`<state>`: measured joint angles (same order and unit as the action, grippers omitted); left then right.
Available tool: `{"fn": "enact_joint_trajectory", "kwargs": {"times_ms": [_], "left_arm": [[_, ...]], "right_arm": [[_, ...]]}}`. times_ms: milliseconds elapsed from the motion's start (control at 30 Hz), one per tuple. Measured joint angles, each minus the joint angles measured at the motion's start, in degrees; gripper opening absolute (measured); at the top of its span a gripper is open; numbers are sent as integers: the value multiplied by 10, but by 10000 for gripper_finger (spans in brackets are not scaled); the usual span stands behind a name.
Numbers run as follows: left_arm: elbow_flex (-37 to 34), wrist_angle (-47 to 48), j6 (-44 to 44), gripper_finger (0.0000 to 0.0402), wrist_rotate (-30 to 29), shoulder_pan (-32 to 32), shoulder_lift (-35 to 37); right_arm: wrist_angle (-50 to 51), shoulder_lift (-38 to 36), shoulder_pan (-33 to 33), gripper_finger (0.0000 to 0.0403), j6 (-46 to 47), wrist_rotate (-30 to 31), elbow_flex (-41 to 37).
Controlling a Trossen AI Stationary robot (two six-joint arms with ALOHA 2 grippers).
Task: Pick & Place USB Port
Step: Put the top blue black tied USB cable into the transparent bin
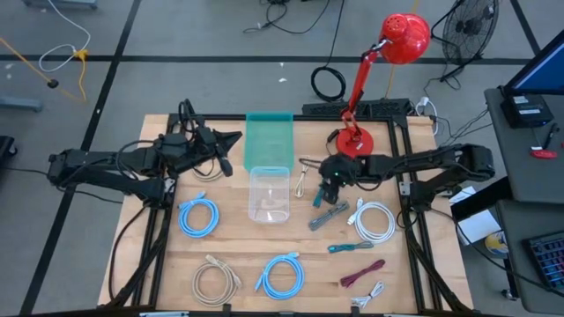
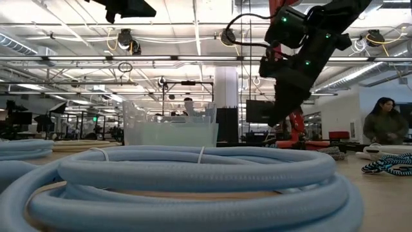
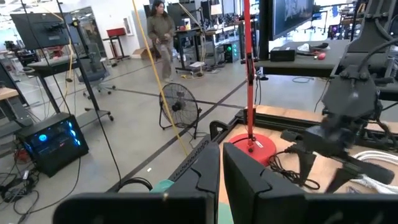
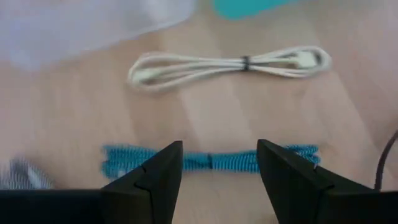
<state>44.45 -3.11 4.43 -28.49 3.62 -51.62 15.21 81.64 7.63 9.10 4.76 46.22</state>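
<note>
- At centre right of the high view, the right end effector (image 1: 329,187) hangs over the counter (image 1: 238,242) with its two fingers half open and nothing between them.
- Seen past those fingers in the right wrist view, a bundled teal braided cable (image 4: 211,160) lies directly beneath, its long axis running crosswise to the fingers, so it spans the gap side to side.
- Just beyond it in that view lies a tied white cable (image 4: 230,65), parallel to the teal one and clear of it.
- Which bundle counts as the USB piece cannot be told; the teal one is the nearer candidate, and a straight descent looks likely to set both fingers down on it.
- The clear bin (image 1: 269,194) sits at the middle of the high view, left of the working arm.
- The left end effector (image 1: 231,139), fingers pressed together and empty, waits at upper left, well apart from the cables; the right arm is plainly nearer.
</note>
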Motion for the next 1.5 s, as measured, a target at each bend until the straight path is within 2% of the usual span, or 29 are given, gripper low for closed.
{"fn": "enact_joint_trajectory", "kwargs": {"times_ms": [133, 200, 367, 433, 667, 867, 1000, 1200, 1300, 1400, 1500], "left_arm": [[0, 0, 2, 26, 0, 0, 0], [0, 3, 2, 26, 0, 0, 0], [0, 9, 1, 26, 1, -4, 0], [0, 10, 0, 26, 2, -8, 0], [0, 12, -1, 26, 2, -20, 0], [0, 11, -5, 26, 0, -24, 0], [0, 12, -8, 26, 0, -24, 0], [0, 16, -16, 26, 0, -30, 0], [0, 16, -17, 26, 0, -35, 0], [0, 15, -17, 26, 0, -39, 0], [0, 14, -17, 26, 0, -39, 0]], "right_arm": [[4, 39, -22, 189, -120, -3, -1], [-25, 61, -27, 188, -180, 2, 0], [-78, 85, -36, 195, -271, 109, 0], [-75, 83, -36, 198, -280, 131, 0], [-31, 80, -40, 207, -234, 132, 0], [-20, 76, -68, 204, -224, 131, 10], [-25, 74, -88, 205, -156, 130, 33], [39, 75, -107, 205, -102, 119, 51], [98, 75, -94, 205, 46, 133, 77], [117, 74, -75, 204, 199, 132, 89], [133, 75, -53, 204, 351, 100, 88]]}}
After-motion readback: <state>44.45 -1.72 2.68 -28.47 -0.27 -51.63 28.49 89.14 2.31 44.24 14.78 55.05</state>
